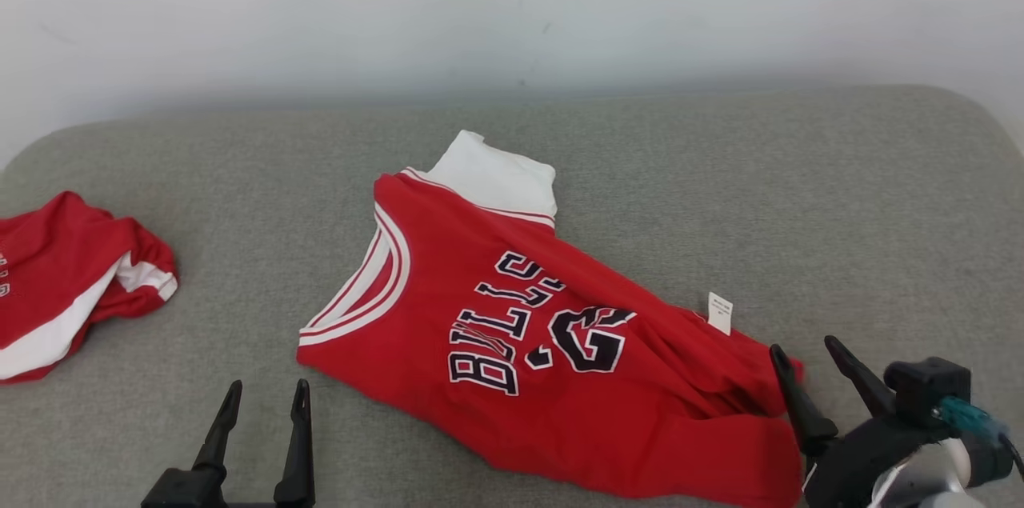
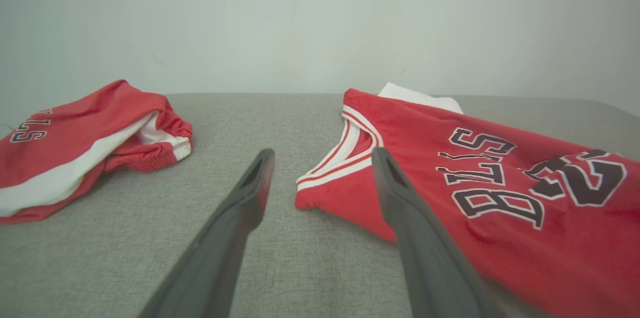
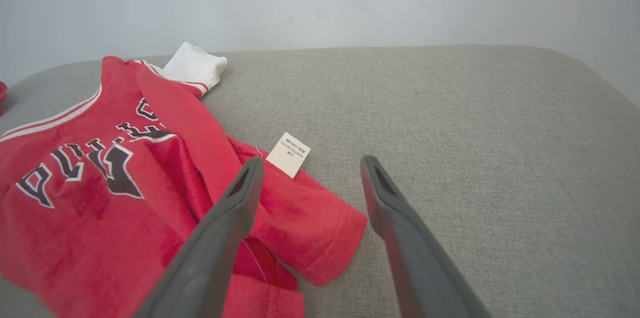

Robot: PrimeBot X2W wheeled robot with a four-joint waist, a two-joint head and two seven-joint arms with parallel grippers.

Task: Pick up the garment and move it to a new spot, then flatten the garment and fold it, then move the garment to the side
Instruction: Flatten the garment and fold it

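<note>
Head view, with both wrist views. The red jersey point(image 1: 544, 348) lies spread on the grey cushion point(image 1: 720, 172), near the middle of the surface and toward its near edge. Its printed side faces up, with the dark lettering point(image 1: 500, 332) and number visible. The white-trimmed neckline point(image 1: 376, 284) points to the robot's left and the hem to its right. A piece of white fabric point(image 1: 496, 172) projects from the jersey's far edge, and a white label point(image 1: 720, 312) sticks out beside the far right edge. The cloth is creased along that side.

The left gripper point(image 1: 268, 386) hovers near the neckline corner, fingers spread apart and holding nothing. The right gripper point(image 1: 802, 345) sits at the hem corner, fingers likewise parted, with nothing clamped. The hem corner lies below the gap between them. Whether its left finger touches the cloth cannot be judged from these angles.

A second red garment point(image 1: 64, 284), bunched and showing a white stripe, rests well apart at the cushion's left end. A pale wall point(image 1: 512, 4) stands behind.
</note>
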